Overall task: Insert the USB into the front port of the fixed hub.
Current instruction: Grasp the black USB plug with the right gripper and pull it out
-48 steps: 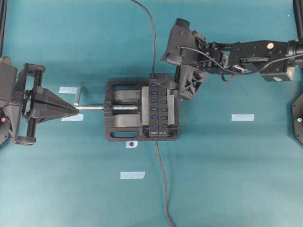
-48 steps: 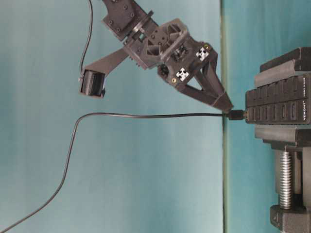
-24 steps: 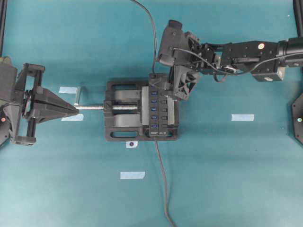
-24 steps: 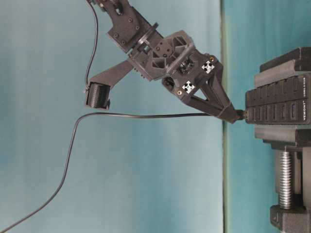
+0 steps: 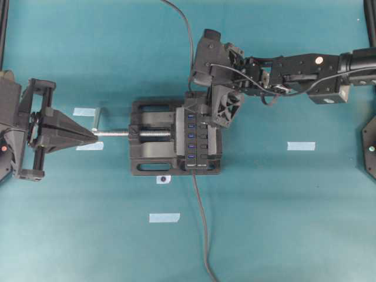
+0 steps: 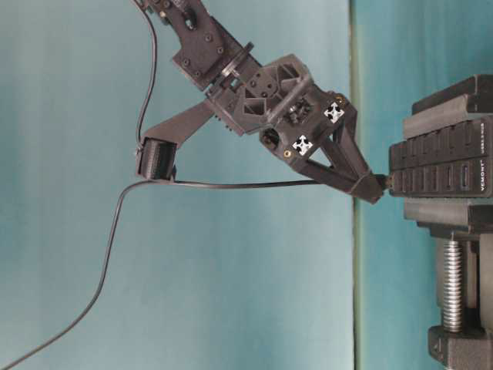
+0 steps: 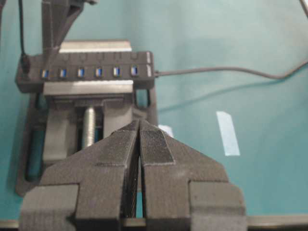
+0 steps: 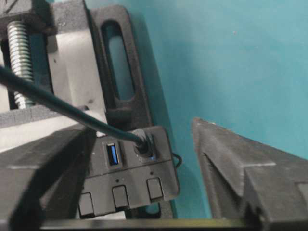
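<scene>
Teal table point(image 5: 282, 223), hub point(image 5: 197, 140) clamped in vise point(image 5: 150, 141), plug point(image 8: 143, 144) seated in end port, right gripper point(image 8: 144, 168) spread wide around it, left gripper point(image 7: 139, 139) closed empty.

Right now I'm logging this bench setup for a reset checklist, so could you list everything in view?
USB hub: one, black with blue ports, clamped in the vise at centre.
Vise: one, black with silver screw and crank, mid-table.
USB plug: one, dark, seated in the hub's end port, its cable running off the far edge.
Hub cable: one, dark, running to the near edge.
Tape strips: five, pale, scattered on the teal table.
Left gripper: shut, empty, by the crank.
Right gripper: open, straddling the plug.
</scene>
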Motion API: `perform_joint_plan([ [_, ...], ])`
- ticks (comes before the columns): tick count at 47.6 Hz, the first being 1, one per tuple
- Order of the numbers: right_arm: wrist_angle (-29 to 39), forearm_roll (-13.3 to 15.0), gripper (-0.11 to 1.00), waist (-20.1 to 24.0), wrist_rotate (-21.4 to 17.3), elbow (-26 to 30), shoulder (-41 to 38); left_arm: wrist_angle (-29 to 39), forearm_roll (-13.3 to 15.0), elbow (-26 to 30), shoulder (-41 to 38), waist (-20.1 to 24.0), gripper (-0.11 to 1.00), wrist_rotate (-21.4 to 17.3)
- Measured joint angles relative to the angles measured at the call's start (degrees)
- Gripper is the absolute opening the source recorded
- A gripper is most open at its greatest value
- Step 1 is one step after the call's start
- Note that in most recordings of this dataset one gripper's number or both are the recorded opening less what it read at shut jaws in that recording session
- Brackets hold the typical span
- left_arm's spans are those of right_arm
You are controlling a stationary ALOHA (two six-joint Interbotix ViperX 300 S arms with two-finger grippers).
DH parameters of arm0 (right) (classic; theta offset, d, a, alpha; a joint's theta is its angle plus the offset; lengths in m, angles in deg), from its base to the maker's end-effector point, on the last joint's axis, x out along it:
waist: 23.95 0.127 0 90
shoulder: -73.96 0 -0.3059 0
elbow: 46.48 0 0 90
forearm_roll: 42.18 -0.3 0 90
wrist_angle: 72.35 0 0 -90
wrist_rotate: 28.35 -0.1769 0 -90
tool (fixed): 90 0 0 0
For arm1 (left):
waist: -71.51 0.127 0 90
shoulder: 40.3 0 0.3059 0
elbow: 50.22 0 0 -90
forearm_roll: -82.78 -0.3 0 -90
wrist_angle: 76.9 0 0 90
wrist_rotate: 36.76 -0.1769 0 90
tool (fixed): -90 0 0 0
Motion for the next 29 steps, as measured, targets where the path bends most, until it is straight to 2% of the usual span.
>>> perform_joint_plan([
  [19,1.7,0.0,0.15,0.2,-0.1,0.1,0.0,0.0,0.1,-0.1,0.0,0.0,0.00,0.0],
  [23,1.7,0.0,0.10,0.2,-0.1,0.3,0.0,0.0,0.0,0.0,0.0,0.0,0.00,0.1],
  [29,1.9,0.0,0.07,0.2,-0.1,0.7,0.0,0.0,0.0,0.0,0.0,0.0,0.00,0.1],
])
